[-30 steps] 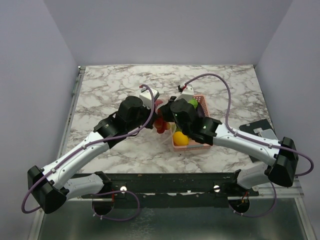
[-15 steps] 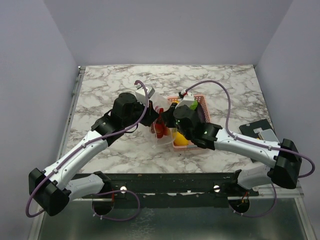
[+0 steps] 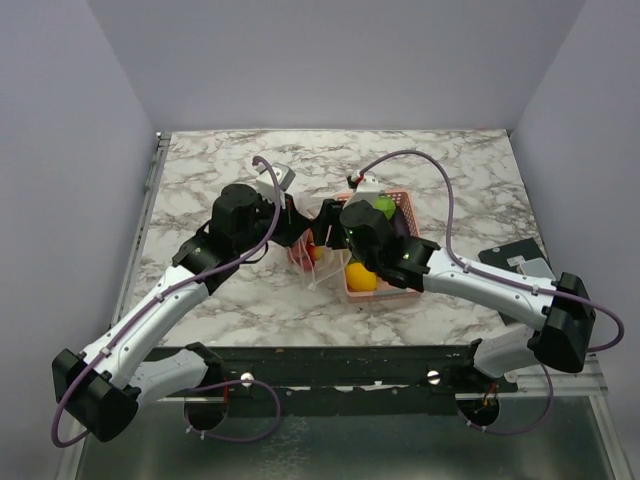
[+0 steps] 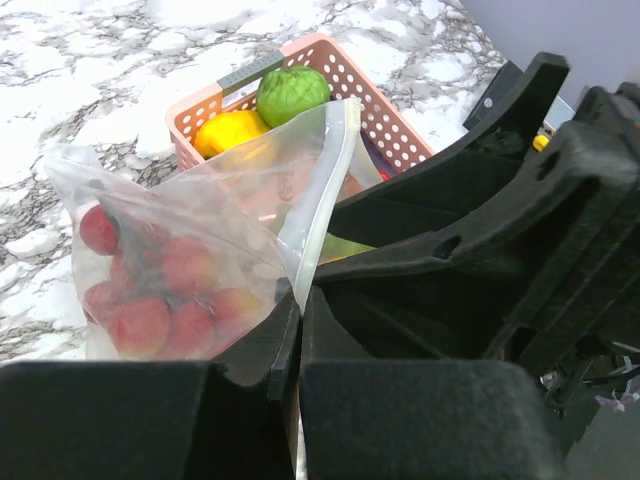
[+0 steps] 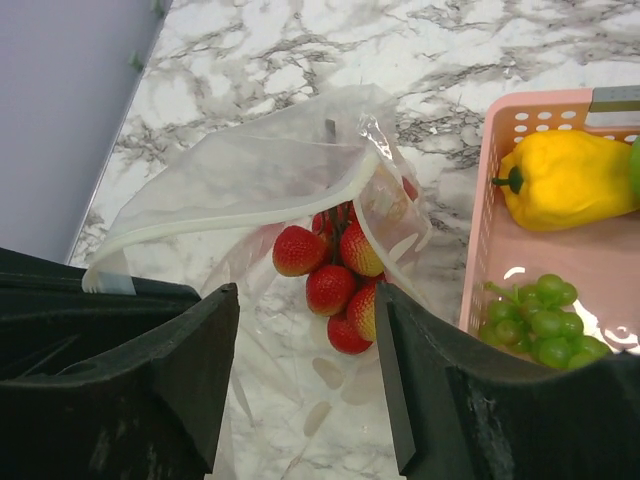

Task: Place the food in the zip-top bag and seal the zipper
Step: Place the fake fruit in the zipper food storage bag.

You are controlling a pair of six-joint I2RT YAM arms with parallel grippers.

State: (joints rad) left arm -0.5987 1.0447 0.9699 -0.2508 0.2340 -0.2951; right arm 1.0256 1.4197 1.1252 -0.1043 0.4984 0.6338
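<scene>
The clear zip-top bag (image 4: 215,215) (image 5: 250,170) (image 3: 318,268) hangs from my left gripper (image 4: 298,310) (image 3: 297,232), which is shut on its whitish zipper (image 4: 325,190) (image 5: 220,222) at the mouth edge. A red cluster of strawberries (image 5: 340,270) (image 4: 140,295) (image 3: 313,251) lies inside the bag. My right gripper (image 5: 308,330) (image 3: 328,232) stands open just over the bag's mouth, holding nothing. More food lies in the pink basket (image 3: 405,291): a yellow pepper (image 5: 565,180) (image 4: 230,130), a green fruit (image 4: 292,92) (image 3: 385,207) and green grapes (image 5: 535,318).
The pink basket (image 5: 482,250) (image 4: 395,125) stands right beside the bag, under my right arm. Both wrists crowd together over the middle of the marble table (image 3: 220,170). A dark plate (image 3: 515,262) lies at the table's right edge.
My right gripper has opened and let go of the bag's edge. My left gripper has turned a little, carrying the bag's edge with it.
</scene>
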